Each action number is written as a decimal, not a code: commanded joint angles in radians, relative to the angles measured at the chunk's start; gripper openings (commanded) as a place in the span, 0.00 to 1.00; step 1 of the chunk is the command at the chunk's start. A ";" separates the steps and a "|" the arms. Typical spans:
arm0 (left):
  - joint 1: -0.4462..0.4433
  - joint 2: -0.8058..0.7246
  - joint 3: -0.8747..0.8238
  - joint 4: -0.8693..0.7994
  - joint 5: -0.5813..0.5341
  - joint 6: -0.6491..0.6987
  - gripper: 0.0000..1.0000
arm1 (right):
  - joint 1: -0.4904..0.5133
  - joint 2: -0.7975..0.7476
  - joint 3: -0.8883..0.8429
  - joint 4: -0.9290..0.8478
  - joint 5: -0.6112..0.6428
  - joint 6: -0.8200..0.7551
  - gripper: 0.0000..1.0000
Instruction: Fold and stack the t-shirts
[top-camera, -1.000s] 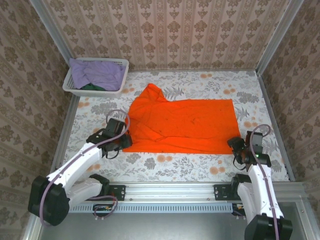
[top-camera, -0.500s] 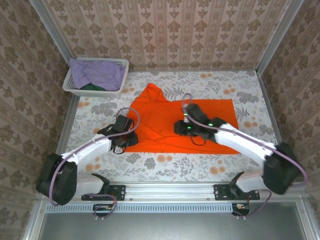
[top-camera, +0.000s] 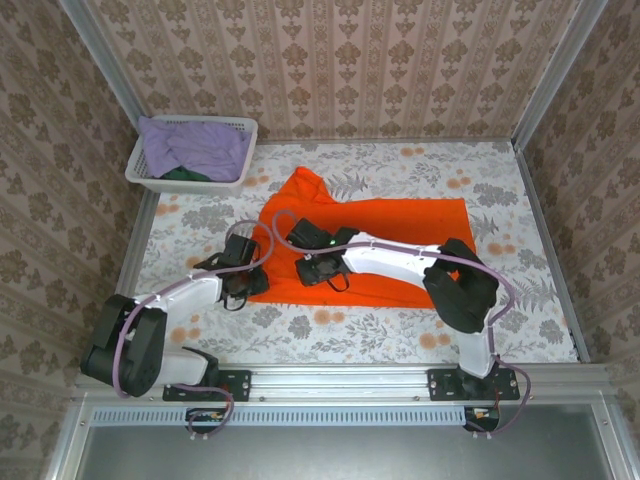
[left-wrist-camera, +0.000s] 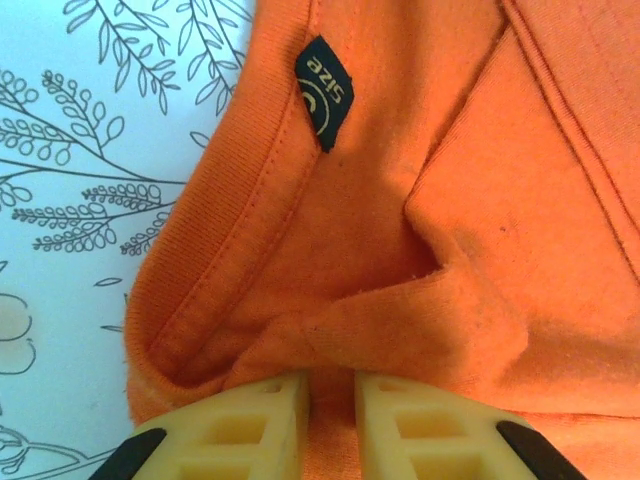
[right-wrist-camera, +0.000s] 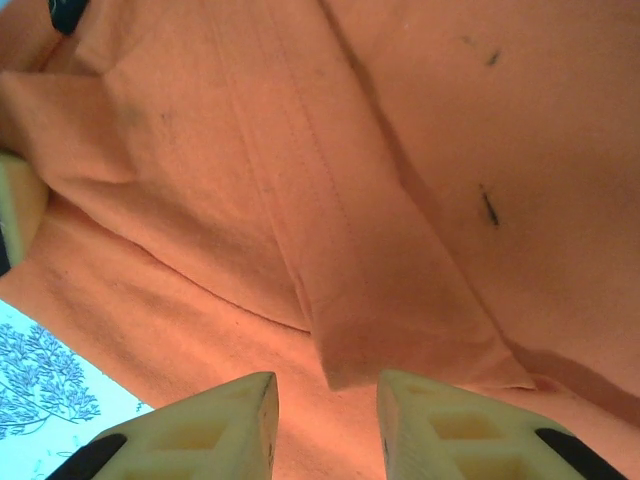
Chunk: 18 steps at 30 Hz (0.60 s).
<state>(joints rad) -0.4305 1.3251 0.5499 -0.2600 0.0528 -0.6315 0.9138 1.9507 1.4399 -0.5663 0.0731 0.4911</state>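
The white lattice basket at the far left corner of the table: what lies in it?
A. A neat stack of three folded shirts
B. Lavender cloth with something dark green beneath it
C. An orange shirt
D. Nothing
B: in the top view the basket holds crumpled lavender cloth, with a strip of dark green cloth showing at its near edge.

You see the flower-patterned surface (top-camera: 350, 330), an orange t-shirt (top-camera: 430, 215) spread flat at its middle, a white basket (top-camera: 150, 182) in the far left corner.

Orange t-shirt (top-camera: 420, 222) flat, collar bunched
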 joint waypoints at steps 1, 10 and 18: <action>-0.001 0.014 -0.025 0.014 -0.006 0.021 0.20 | 0.015 0.046 0.063 -0.097 0.059 -0.044 0.35; -0.017 0.016 -0.036 0.028 -0.009 0.019 0.20 | 0.032 0.121 0.130 -0.161 0.132 -0.057 0.36; -0.020 -0.009 -0.032 -0.014 -0.042 0.009 0.20 | 0.035 0.158 0.165 -0.182 0.146 -0.062 0.36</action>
<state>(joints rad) -0.4408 1.3239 0.5365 -0.2199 0.0444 -0.6319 0.9428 2.0815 1.5738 -0.7059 0.1837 0.4438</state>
